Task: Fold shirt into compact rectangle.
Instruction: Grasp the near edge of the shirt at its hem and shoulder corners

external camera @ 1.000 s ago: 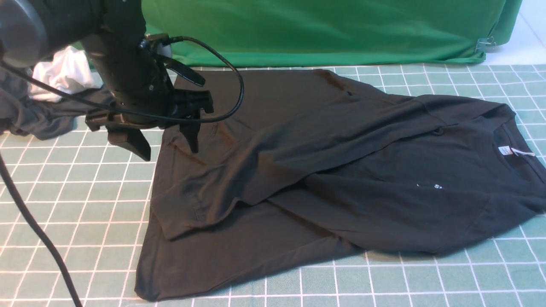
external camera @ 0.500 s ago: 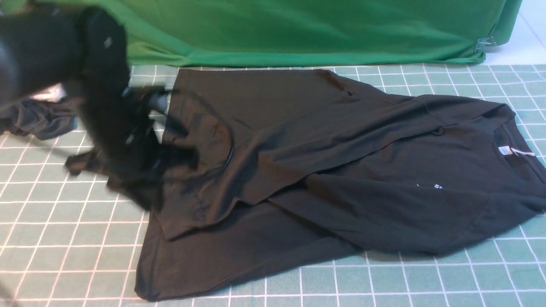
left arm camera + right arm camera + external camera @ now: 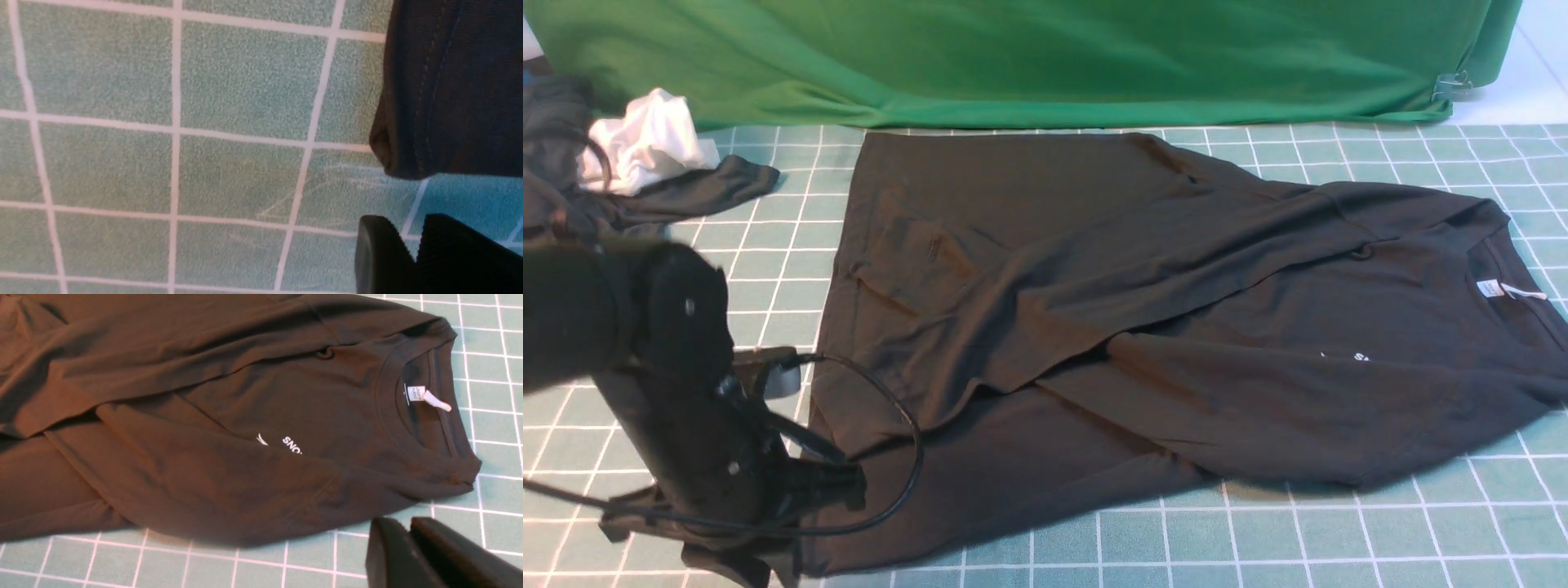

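Note:
The black shirt [image 3: 1143, 327] lies spread on the green grid mat [image 3: 1258, 531], neck to the right, with its sleeves folded across the body. Its white neck label [image 3: 1490, 288] and a bit of white logo [image 3: 1343, 357] show. My left arm [image 3: 711, 457] hangs low at the shirt's near-left hem corner [image 3: 449, 102]. The left gripper [image 3: 412, 228] sits just off that corner, jaws almost together and holding nothing. In the right wrist view the right gripper [image 3: 408, 526] is shut and empty over bare mat, near the shirt [image 3: 204, 416] below its collar. The right arm is outside the front view.
A green backdrop cloth [image 3: 1094, 57] runs along the back edge, held by a metal clip [image 3: 1450, 82]. At the far left lies a dark grey garment [image 3: 686, 192] with a white cloth [image 3: 645, 143] on it. The left arm's cable [image 3: 907, 457] loops over the shirt's near-left part.
My left arm has swept from the shirt's far-left corner down to its near-left corner. Its jaws stood wide open a second ago and are now almost together. The shirt has not moved.

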`<act>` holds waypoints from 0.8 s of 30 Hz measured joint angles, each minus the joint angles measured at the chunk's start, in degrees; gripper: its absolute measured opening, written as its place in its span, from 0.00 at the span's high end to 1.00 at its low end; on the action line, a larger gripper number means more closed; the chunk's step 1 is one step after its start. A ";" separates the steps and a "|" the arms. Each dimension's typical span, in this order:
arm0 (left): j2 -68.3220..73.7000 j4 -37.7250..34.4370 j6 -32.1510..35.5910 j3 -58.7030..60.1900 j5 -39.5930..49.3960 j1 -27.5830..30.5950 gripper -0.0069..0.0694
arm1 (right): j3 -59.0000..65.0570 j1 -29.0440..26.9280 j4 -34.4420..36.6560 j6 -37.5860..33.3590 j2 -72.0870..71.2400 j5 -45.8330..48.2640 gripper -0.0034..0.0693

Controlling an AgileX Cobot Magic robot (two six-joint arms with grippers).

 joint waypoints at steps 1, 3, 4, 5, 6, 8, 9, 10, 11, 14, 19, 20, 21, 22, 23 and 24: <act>0.05 0.00 -0.89 0.48 -1.48 0.00 0.69 | 0.00 0.00 0.19 0.00 0.05 0.06 0.85; 0.22 0.12 -1.73 0.58 -3.08 0.00 0.63 | 0.00 0.00 0.58 0.00 0.06 0.06 0.85; 0.30 0.54 -2.35 0.58 -4.39 0.00 0.56 | 0.00 0.00 1.13 0.00 0.09 0.20 0.84; 0.35 0.59 -2.40 0.58 -4.92 0.00 0.53 | 0.00 0.00 1.40 0.00 0.09 0.18 0.84; 0.35 0.70 -2.41 0.58 -5.37 0.00 0.50 | 0.00 0.00 1.54 0.00 0.09 0.18 0.84; 0.35 0.70 -2.54 0.63 -6.05 0.00 0.47 | 0.00 0.00 1.60 0.00 0.09 0.21 0.83; 0.35 0.27 -2.60 0.84 -7.26 0.00 0.45 | 0.00 0.00 1.71 -0.05 0.09 0.21 0.82; 0.35 -0.49 -2.65 1.18 -8.49 0.00 0.44 | 0.00 0.00 1.71 -0.11 0.09 0.21 0.82; 0.35 -0.78 -2.64 1.29 -8.67 0.00 0.44 | 0.00 0.00 1.71 -0.10 0.09 0.21 0.82; 0.35 -3.29 -2.72 2.41 -11.00 0.00 0.44 | 0.00 0.00 1.79 -0.17 0.09 0.03 0.81; 0.35 -3.69 -2.78 2.77 -11.39 0.00 0.49 | 0.00 0.00 1.79 -0.17 0.09 -0.20 0.79; 0.35 -3.62 -2.78 2.77 -11.44 0.00 0.50 | 0.00 0.00 1.79 -0.17 0.09 -0.26 0.79; 0.35 -3.57 -2.78 2.77 -11.44 0.00 0.51 | 0.00 0.00 1.79 -0.17 0.09 -0.21 0.79; 0.35 -3.42 -2.78 2.77 -11.56 0.00 0.52 | 0.00 0.00 1.79 -0.17 0.09 -0.22 0.79; 0.35 -3.35 -2.78 2.77 -11.56 0.00 0.52 | 0.00 0.00 1.79 -0.17 0.09 -0.22 0.79; 0.35 -3.21 -2.78 2.77 -11.56 0.00 0.52 | 0.00 0.00 1.79 -0.17 0.09 -0.22 0.78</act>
